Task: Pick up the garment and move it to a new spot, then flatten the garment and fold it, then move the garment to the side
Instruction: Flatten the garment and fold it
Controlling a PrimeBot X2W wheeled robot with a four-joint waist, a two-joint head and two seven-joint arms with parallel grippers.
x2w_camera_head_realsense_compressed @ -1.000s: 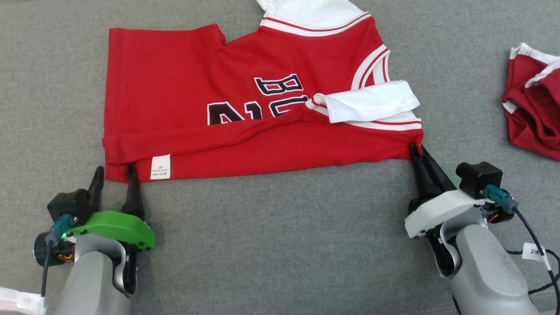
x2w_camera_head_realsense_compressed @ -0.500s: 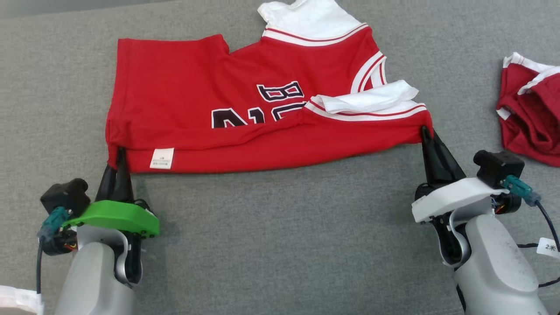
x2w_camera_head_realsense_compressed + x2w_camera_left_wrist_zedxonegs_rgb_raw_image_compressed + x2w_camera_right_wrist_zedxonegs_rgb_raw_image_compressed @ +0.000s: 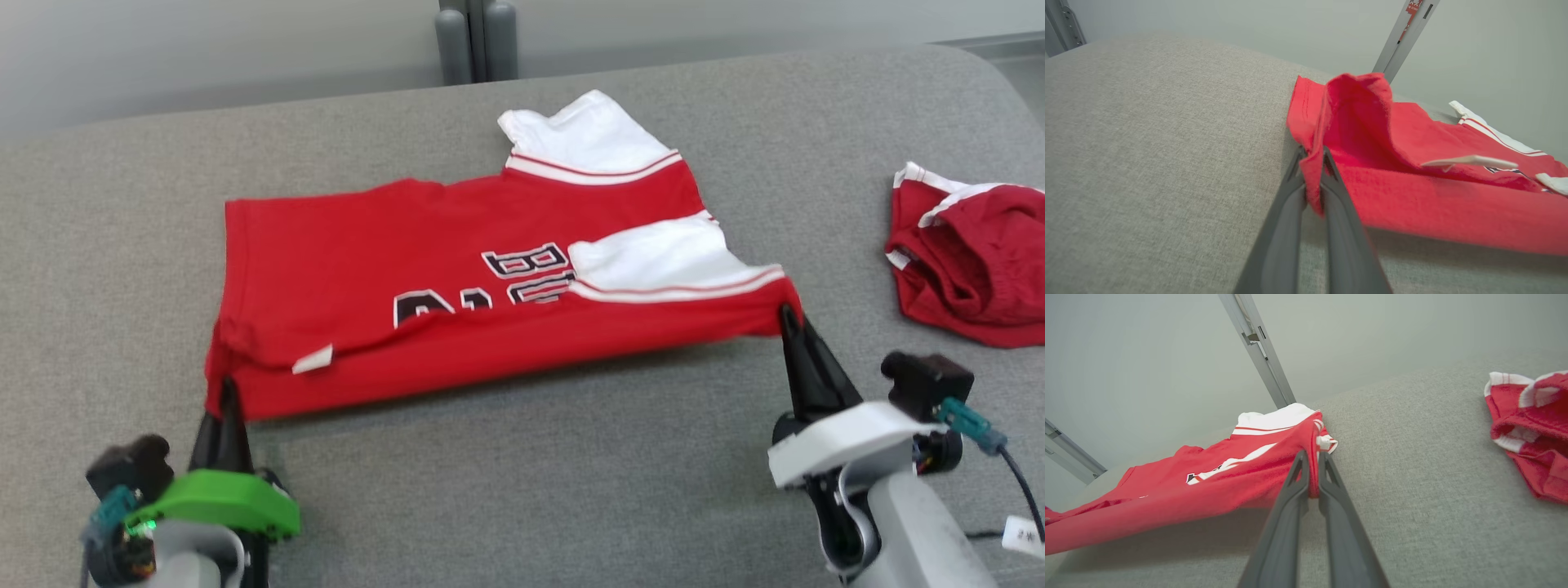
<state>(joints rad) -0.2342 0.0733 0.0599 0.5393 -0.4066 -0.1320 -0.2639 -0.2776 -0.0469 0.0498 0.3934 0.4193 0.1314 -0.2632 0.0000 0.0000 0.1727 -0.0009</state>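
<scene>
My left pincer [image 3: 228, 390] was wide open a second ago. Now it is clenched on the near left corner of the shirt [image 3: 343, 278]. My right pincer [image 3: 787, 317] is clenched on the near right corner, as before. The near edge, stretched between my two pincers, has come up off the worktop [image 3: 522, 490]. The rest of the shirt lies flat beyond them. My head has tipped up too. I think I am drawing the shirt nearer to me by this edge and will soon let it go.

The worktop is soft grey cloth. A red bundle [image 3: 971, 278] lies right of my right pincer, well apart. Far past the shirt are a grey post [image 3: 476, 41] and a pale wall [image 3: 204, 57].
</scene>
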